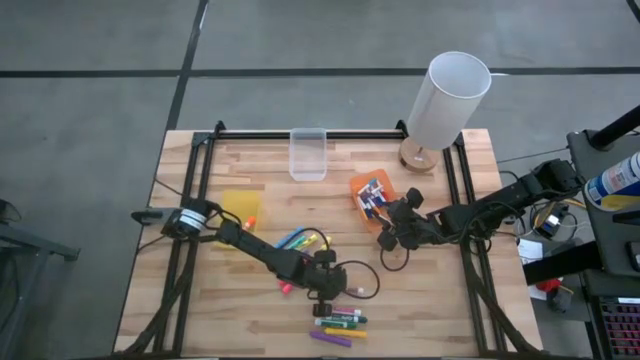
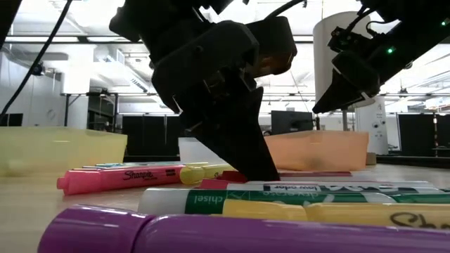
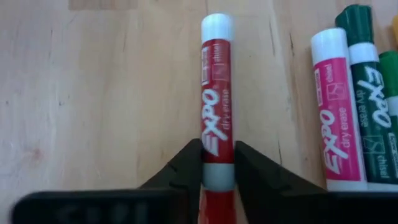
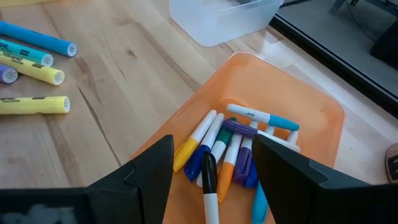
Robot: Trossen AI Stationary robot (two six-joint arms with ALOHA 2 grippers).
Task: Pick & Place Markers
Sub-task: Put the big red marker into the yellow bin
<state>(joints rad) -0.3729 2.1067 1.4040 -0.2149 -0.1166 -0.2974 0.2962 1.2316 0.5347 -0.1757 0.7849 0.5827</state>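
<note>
My left gripper (image 3: 217, 167) is low over the table's near middle (image 1: 322, 293), shut on a red Expo marker (image 3: 217, 93) that lies flat on the wood. Pink and green Expo markers (image 3: 348, 118) lie beside it, with yellow and purple ones (image 1: 338, 330) closer to the near edge. Blue and yellow highlighters (image 1: 300, 240) lie farther back. My right gripper (image 4: 214, 165) hangs open over the orange bin (image 1: 372, 197), which holds several slim markers (image 4: 230, 146). A black-capped marker (image 4: 209, 180) shows between its fingers; whether it touches them I cannot tell. My left gripper pinches the red Expo marker between its two fingers at the barrel beside the cap (image 3: 217, 158). The fingers (image 2: 242, 140) come from above, slanting down, one on each side of the barrel. The marker lies flat on the table.
A yellow bin (image 1: 240, 208) sits at the left and a clear bin (image 1: 308, 153) at the far edge. A white lamp (image 1: 445, 100) stands at the far right corner. A pink Sharpie highlighter (image 2: 119, 179) lies left of my left gripper. Bare wood shows at the near left.
</note>
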